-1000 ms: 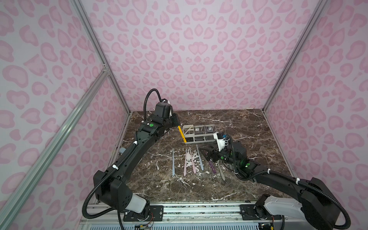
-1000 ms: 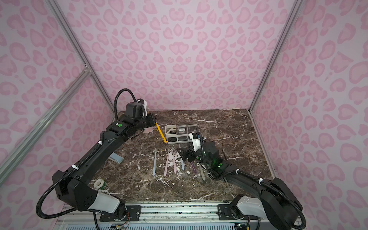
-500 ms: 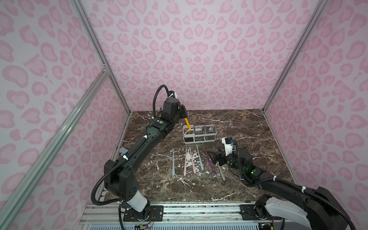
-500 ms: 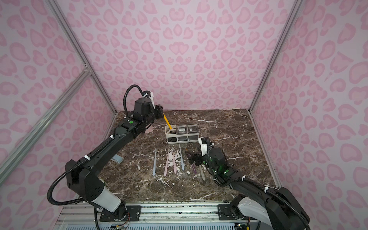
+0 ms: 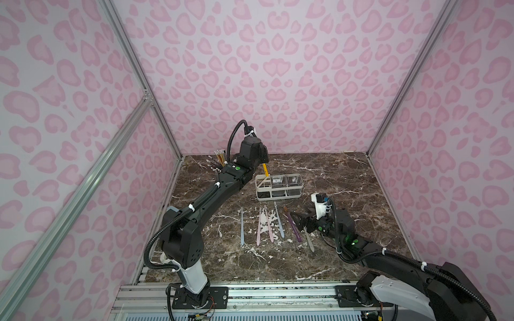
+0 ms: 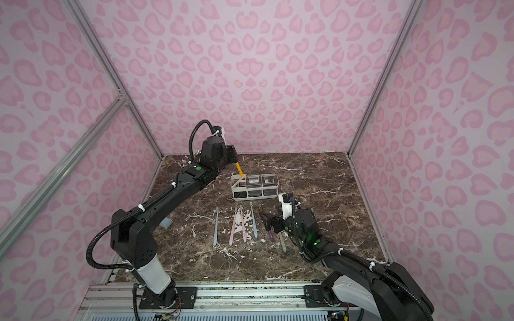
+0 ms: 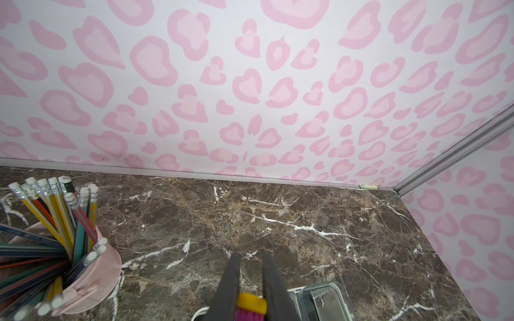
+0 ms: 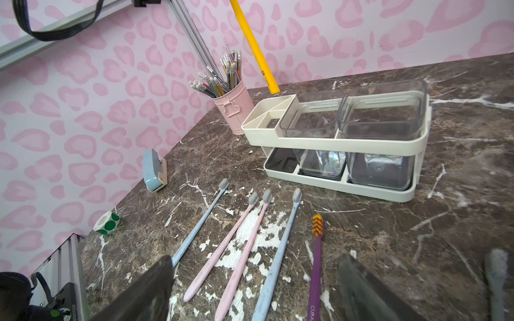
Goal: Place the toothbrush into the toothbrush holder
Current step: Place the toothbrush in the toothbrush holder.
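Note:
My left gripper (image 5: 262,162) (image 7: 249,257) is shut on a yellow toothbrush (image 5: 265,170) (image 8: 256,47) near its magenta-bristled head (image 7: 251,304). The handle hangs down steeply. Its lower end sits just above the far rim of the divided slot section of the white toothbrush holder (image 5: 278,198) (image 6: 254,198) (image 8: 333,143). Two clear square cups fill the rest of the holder. My right gripper (image 5: 299,221) (image 6: 268,219) (image 8: 254,258) is open and empty, low over several toothbrushes lying in front of the holder. Among them is a purple one (image 8: 315,266).
A pink cup of pencils (image 5: 219,159) (image 8: 233,111) (image 7: 83,278) stands at the back left, close behind my left arm. A small blue stapler-like item (image 8: 154,173) and a roll of green stickers (image 8: 107,222) lie by the left wall. A grey toothbrush (image 5: 308,239) lies rightmost.
My left gripper carried the yellow toothbrush back and right to above the holder's slot end. My right gripper drew slightly toward the front and opened wider.

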Controlling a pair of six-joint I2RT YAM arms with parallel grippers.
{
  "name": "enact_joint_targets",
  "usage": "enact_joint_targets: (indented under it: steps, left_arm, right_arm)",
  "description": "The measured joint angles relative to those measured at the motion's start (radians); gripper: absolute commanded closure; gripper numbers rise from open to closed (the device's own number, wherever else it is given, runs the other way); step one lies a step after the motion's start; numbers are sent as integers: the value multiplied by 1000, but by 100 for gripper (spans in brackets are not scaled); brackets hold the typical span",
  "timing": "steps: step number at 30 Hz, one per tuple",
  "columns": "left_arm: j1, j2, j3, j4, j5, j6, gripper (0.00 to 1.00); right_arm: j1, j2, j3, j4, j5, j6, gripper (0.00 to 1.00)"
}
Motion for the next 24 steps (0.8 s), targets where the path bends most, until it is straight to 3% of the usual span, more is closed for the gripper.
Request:
enact_joint_targets:
  steps: [24]
  left_arm:
    - [-42, 49, -41, 100, -106, 53, 97]
  right_arm:
    - [1, -2, -11, 16, -43, 0, 6]
